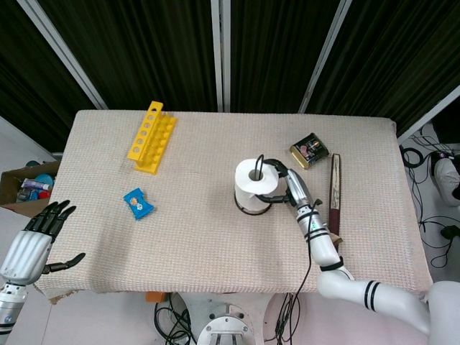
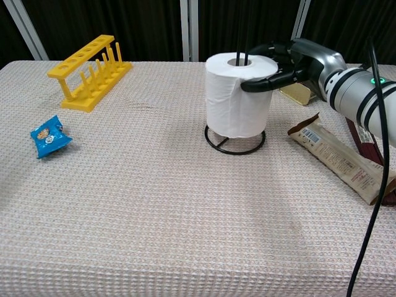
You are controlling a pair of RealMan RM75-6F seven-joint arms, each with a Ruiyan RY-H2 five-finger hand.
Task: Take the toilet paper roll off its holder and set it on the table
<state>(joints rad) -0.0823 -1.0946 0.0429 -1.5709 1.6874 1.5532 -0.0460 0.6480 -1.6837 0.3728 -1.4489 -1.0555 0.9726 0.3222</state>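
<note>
The white toilet paper roll hangs a little above the black ring base of its holder, still threaded on the thin black upright post. My right hand grips the roll from its right side, thumb across the front and fingers around the back. My left hand hovers open off the table's front left corner, holding nothing; it does not show in the chest view.
A yellow tube rack stands at the back left. A blue snack packet lies left of centre. A small tin and a long wrapped bar lie right of the holder.
</note>
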